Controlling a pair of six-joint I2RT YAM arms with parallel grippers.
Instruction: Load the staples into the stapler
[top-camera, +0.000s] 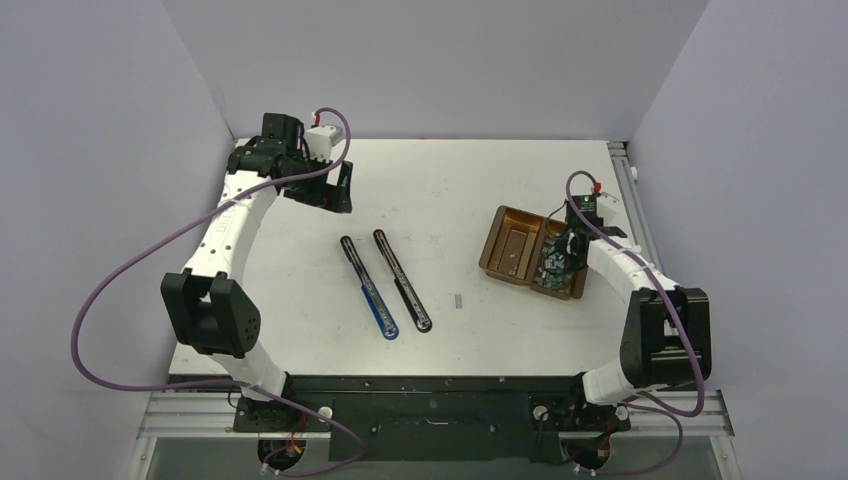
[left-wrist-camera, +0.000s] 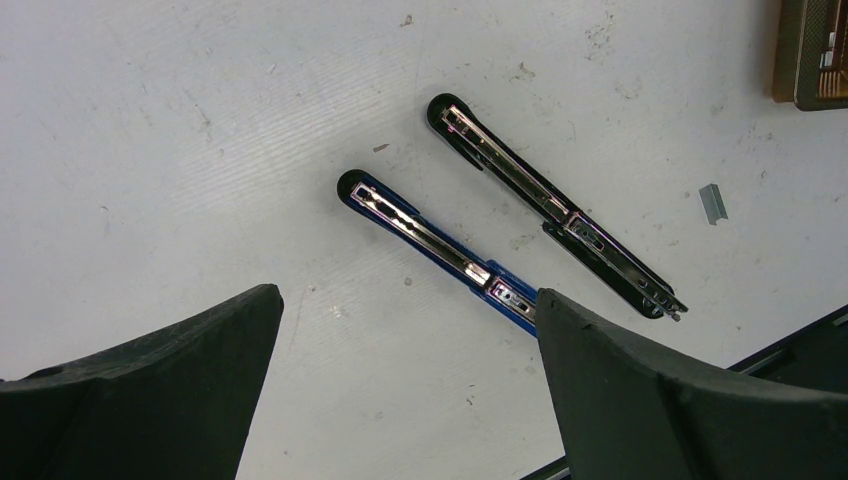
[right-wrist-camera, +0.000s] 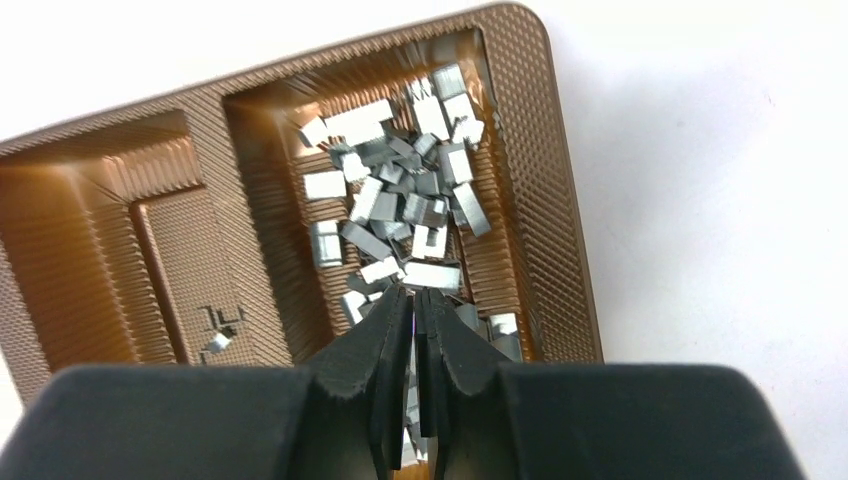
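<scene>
Two long stapler bodies lie side by side mid-table with their metal channels facing up, one blue (top-camera: 368, 288) (left-wrist-camera: 425, 234) and one black (top-camera: 401, 280) (left-wrist-camera: 545, 200). The staples (right-wrist-camera: 400, 200) (top-camera: 551, 270) are a heap of small silver strips in the right compartment of a brown tray (right-wrist-camera: 560, 200) (top-camera: 497, 232). My right gripper (right-wrist-camera: 413, 292) (top-camera: 562, 255) is shut, its tips down in that heap; whether a strip is pinched between them does not show. My left gripper (left-wrist-camera: 410, 300) (top-camera: 342, 188) hangs open above the table left of centre, near the staplers' far ends.
One loose staple strip (top-camera: 459, 299) (left-wrist-camera: 712, 203) lies on the table between the staplers and the tray. The tray's left compartment (right-wrist-camera: 190, 260) holds only a scrap or two. The table's right edge runs just past the tray.
</scene>
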